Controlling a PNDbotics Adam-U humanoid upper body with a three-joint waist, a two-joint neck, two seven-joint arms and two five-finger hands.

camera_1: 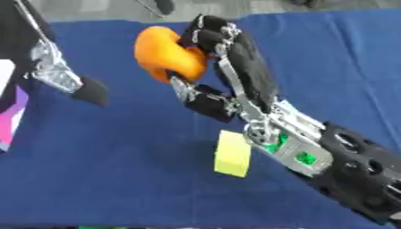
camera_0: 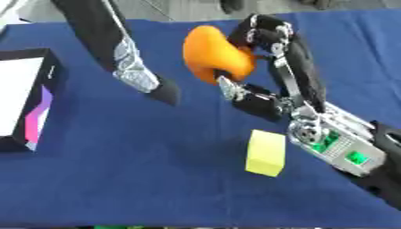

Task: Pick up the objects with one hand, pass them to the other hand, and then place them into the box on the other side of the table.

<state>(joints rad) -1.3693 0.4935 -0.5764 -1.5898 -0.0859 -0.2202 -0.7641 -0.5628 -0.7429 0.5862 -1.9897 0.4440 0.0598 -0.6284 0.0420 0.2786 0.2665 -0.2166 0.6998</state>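
The right hand (camera_0: pixel 274 67) gripped an orange object (camera_0: pixel 213 53) above the blue table (camera_0: pixel 156 170); the left hand's (camera_0: pixel 145 80) finger state could not be determined.

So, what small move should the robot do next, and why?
Probably bring the right hand a little further toward the left hand. The right hand is curled around the orange object above the blue table, a gap separates the hands, and the box sits on the left side.
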